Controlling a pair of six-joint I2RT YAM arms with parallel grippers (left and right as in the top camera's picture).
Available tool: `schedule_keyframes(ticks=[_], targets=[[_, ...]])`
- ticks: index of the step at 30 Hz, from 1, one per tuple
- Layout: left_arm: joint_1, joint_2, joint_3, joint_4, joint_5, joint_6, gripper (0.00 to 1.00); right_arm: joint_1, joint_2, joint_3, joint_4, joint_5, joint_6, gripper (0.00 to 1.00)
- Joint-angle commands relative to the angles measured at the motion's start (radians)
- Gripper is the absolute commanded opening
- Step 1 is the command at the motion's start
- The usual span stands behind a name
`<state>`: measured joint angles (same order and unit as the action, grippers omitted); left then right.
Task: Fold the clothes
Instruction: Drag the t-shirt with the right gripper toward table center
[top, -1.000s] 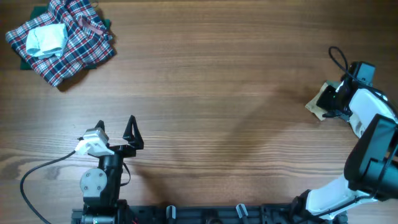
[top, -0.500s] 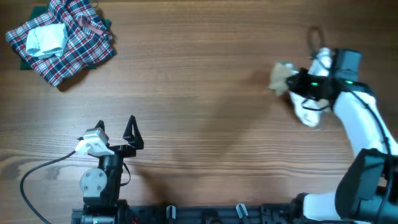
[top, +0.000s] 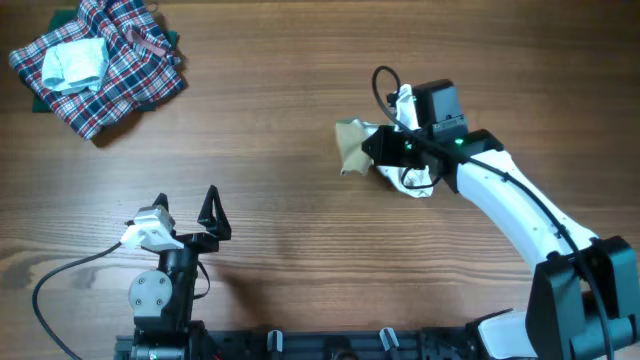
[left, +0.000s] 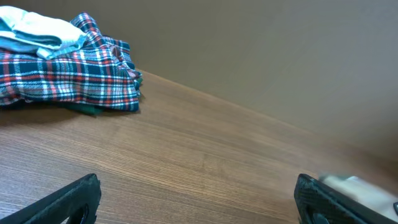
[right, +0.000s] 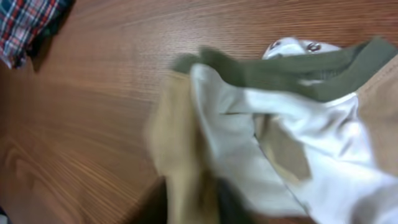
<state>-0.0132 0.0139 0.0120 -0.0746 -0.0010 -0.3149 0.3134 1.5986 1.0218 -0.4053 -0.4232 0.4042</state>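
Clothes (top: 350, 148) crumpled, white-tan, green trim, right of centre

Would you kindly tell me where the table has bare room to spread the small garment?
The table is bare in the middle, between the plaid heap at the far left and the white-and-tan garment by the right hand, and nearer, between the left hand and the right arm. Crowded: the plaid corner and around the garment.

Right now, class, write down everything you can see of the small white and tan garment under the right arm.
The garment is small, soft and crumpled: white cloth with tan panels, an olive-green band and a metal snap. It is bunched over the wooden table, right of centre, under the right pincer, its tan part sticking out leftward. Whether the pincer grips it cannot be told.
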Motion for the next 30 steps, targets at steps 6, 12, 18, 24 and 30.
schedule_keyframes(ticks=[6,12,18,24,30], targets=[[-0.004,-0.007,-0.006,0.000,0.011,0.020,1.00,-0.002,-0.022,0.003,0.003,0.066,0.013,0.49],[-0.004,-0.007,-0.006,0.000,0.011,0.020,1.00,-0.225,-0.048,0.055,-0.089,0.169,-0.012,0.54],[-0.004,-0.007,-0.006,0.000,0.011,0.020,1.00,-0.317,-0.042,0.040,-0.238,0.239,-0.092,0.58],[-0.004,-0.007,-0.006,0.000,0.011,0.020,1.00,-0.317,0.016,-0.017,-0.176,0.236,-0.091,0.58],[-0.004,-0.007,-0.006,0.000,0.011,0.020,1.00,-0.317,0.160,-0.017,-0.095,0.007,-0.138,0.58]])
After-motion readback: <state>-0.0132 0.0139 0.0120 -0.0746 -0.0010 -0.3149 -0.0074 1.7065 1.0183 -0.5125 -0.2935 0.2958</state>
